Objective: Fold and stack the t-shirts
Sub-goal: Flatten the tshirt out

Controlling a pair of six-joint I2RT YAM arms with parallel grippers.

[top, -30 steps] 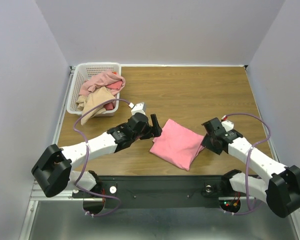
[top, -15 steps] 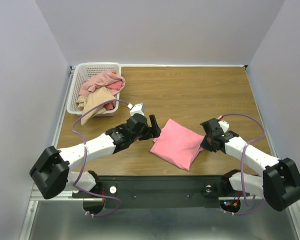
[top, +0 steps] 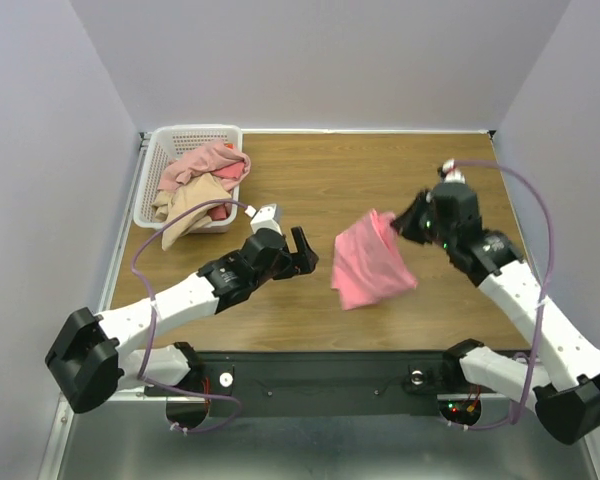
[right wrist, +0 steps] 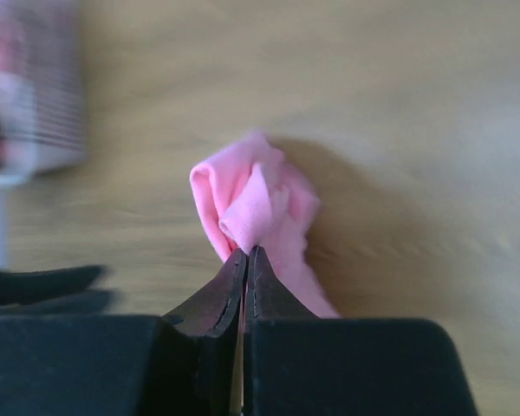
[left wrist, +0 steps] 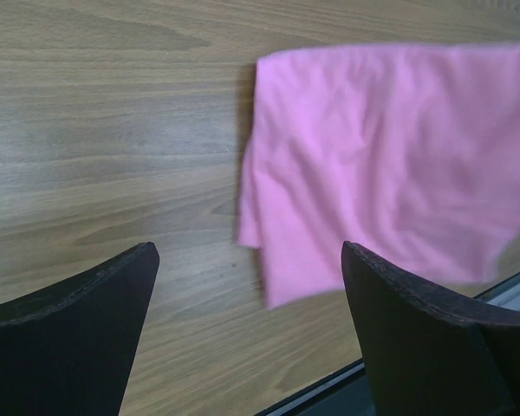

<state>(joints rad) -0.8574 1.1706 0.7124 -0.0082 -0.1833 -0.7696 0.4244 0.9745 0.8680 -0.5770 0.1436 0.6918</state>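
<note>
Fingers (right wrist: 210,299) of the right gripper (right wrist: 245,253) are seen pressed together on a small bunched pinch of the salmon-pink t-shirt (top: 368,262), which is held up over the middle-right of the table (top: 310,170) and hangs from that one point; whether its lower edge touches the wood cannot be told. Left gripper (top: 302,250) is noted just beside the cloth on its left, jaws wide apart, nothing between them. Other t-shirts (top: 200,185) are heaped in the white basket (top: 152,165) at the far left corner, well apart from the work. Risks, as judged: so little fabric is caught that the pinch may be pulled free by the garment's own weight or by a quick swing, and the shirt would be dropped in a heap. With only one point held, whatever folds were laid in are likely to be lost as the layers sag and open, so the fold would need redoing. Cloth is seen close to the near table edge in the left wrist view; if it is lowered there, a hem could be draped over the lip. Should the left arm be brought in for a second corner, a clash of the two grippers is possible, the gap being narrow
</note>
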